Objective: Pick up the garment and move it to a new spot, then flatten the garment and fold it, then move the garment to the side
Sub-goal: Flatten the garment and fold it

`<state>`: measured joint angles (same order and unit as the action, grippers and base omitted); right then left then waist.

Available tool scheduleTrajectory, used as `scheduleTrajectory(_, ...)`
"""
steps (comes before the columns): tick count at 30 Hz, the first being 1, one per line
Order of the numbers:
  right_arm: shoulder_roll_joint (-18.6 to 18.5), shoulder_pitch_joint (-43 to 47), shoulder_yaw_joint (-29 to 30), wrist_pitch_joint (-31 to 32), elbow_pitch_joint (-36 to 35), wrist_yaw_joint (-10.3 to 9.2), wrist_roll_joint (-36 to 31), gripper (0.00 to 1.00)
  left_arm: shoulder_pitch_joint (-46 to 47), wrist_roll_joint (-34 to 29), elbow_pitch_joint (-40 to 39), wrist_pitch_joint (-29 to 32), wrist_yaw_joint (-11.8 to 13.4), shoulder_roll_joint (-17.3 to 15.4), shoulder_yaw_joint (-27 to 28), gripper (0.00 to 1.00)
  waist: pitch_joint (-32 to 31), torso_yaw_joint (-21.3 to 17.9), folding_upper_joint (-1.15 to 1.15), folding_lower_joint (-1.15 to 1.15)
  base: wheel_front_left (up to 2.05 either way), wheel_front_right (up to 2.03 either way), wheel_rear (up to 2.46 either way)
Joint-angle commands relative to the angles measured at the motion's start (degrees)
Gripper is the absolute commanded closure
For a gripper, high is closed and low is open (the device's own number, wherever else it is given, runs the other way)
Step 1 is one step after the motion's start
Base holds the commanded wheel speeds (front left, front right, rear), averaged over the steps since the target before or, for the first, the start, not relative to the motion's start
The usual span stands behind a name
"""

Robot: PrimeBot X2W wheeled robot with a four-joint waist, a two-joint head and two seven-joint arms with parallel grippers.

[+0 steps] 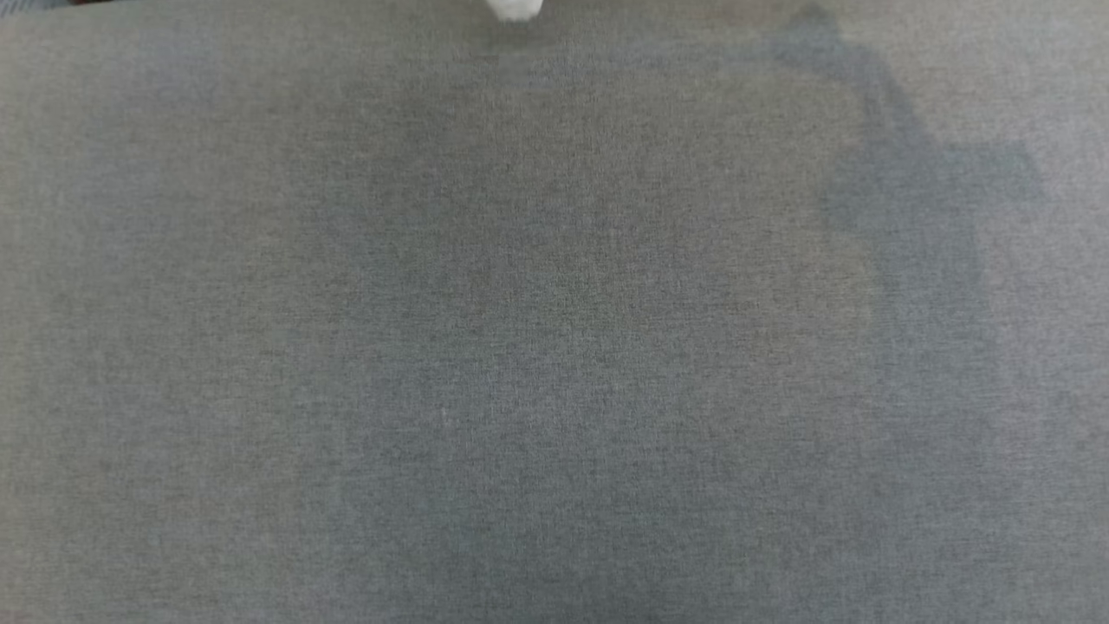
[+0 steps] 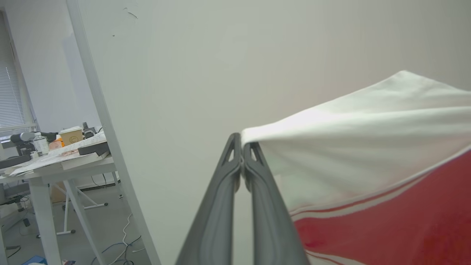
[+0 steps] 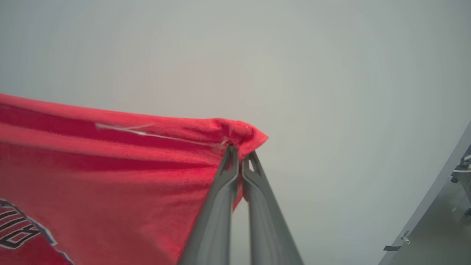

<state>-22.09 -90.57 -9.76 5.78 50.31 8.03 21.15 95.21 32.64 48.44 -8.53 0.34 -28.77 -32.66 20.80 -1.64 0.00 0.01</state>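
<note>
**Left wrist view:** we are seeing the left gripper (image 2: pixel 241 147) with its two dark fingers pressed together. It is pinching a corner of the red jersey (image 2: pixel 404 221) where the white lining (image 2: pixel 349 147) is turned outward. From the fingertips the cloth is spreading off to the gripper's right, with the lining above and the red body with white-striped trim (image 2: pixel 342 210) below. Left of the gripper, a white post (image 2: pixel 106 129) is slanting across a pale wall (image 2: pixel 220 55). Beyond the post, a desk (image 2: pixel 55 165) is carrying a paper cup (image 2: pixel 71 135) and a small bottle (image 2: pixel 40 143).

**Right wrist view:** the right gripper (image 3: pixel 240 156) is clamped on a bunched red corner of the jersey. The fabric is stretching away to its left, with black white-outlined lettering (image 3: pixel 18 228) showing at the low edge.

**Head view:** we are looking down on a grey woven surface (image 1: pixel 554 347). A small white shape (image 1: pixel 516 9) is touching the top edge, and we cannot tell what it is.
</note>
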Motion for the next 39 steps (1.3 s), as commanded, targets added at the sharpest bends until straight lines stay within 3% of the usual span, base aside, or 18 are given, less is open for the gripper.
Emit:
scheduleTrajectory(1, -0.69, -2.08, 0.37, -0.63, 1.04, -0.54, -1.45, 1.00, 2.61, -0.76, 1.59, -0.02, 0.12, -1.11, 0.41, 1.00, 7.24, -0.64, 0.00, -0.01, 0.00, 0.00, 0.00)
scheduleTrajectory(10, 3.84, -8.77, -0.97, -4.66, 7.42, -0.54, -3.64, 1.00, 7.40, 1.38, 10.24, -1.28, -2.52, 1.07, 1.47, 1.00, 14.47, -0.04, 0.00, -0.01, 0.00, 0.00, 0.00)
scheduleTrajectory(19, 6.58, -6.25, -6.19, -6.98, 11.05, -0.54, -0.36, 1.00, 3.40, 5.59, 17.64, -3.61, -5.70, 3.74, 3.23, 1.00, 15.30, 0.39, 0.00, -0.01, 0.00, 0.00, 0.00)
scheduleTrajectory(29, 5.37, 12.66, -16.85, -9.57, 8.60, -0.54, 10.17, 1.00, -16.26, 11.65, 18.67, -6.33, -7.73, 5.88, 5.86, 1.00, 7.98, 1.44, 0.00, -0.01, 0.00, 0.00, 0.00)
scheduleTrajectory(39, -0.21, 34.85, -22.17, -12.23, 1.14, -0.54, 21.59, 1.00, -44.08, 12.92, 4.82, -6.45, -7.81, 5.07, 9.81, 1.00, -1.95, 3.20, 0.00, -0.01, 0.00, 0.00, 0.00)
